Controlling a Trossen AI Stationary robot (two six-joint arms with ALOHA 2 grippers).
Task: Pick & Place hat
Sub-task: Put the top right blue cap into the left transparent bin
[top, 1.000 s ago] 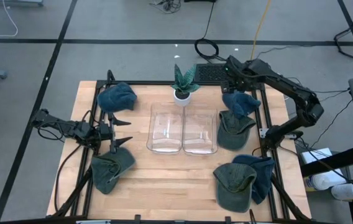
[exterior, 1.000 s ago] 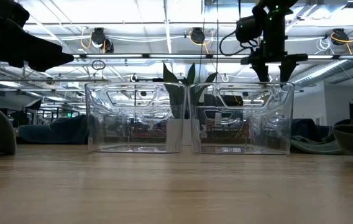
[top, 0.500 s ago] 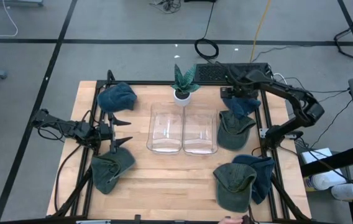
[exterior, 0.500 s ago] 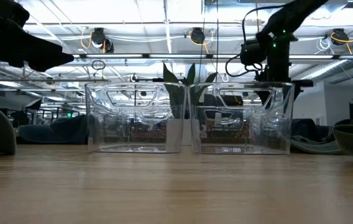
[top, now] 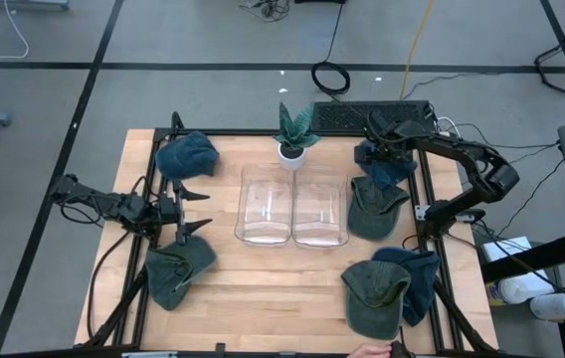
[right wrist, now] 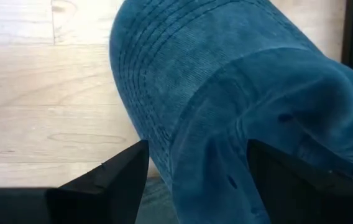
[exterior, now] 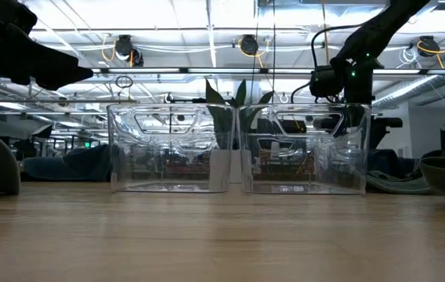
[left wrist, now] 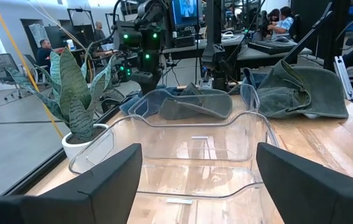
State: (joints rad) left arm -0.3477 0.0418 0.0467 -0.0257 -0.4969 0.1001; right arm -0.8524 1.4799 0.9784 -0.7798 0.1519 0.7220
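Several soft hats lie on the wooden table. A blue hat [top: 390,167] rests at the far right, partly over a green hat [top: 372,207]. My right gripper [top: 379,142] hangs just over this blue hat, pointing steeply down. It is open, and its fingers straddle the hat's stitched crown [right wrist: 189,81]. My left gripper [top: 199,211] waits open and level at the table's left, facing two clear bins [top: 292,207]. More hats lie at the far left [top: 185,154], near left [top: 178,270] and near right [top: 374,293]. My right gripper stands open over the blue hat's crown [right wrist: 195,124], coming from above and pointing down. One finger [right wrist: 111,177] shows on each side of the cloth. I cannot tell whether the fingertips touch it. The hat lies on the table.
A potted plant [top: 293,134] stands behind the bins at the far edge. A black frame rail [top: 424,189] runs along the table's right side, close to the blue hat. A keyboard [top: 362,114] lies beyond the far edge. Bare wood [top: 273,283] lies in front of the bins.
My right gripper has come down toward the blue hat at the far right, drifting a little toward the table's near edge; its fingers stay open. In the low view it has sunk behind the right bin. The hats have not moved.
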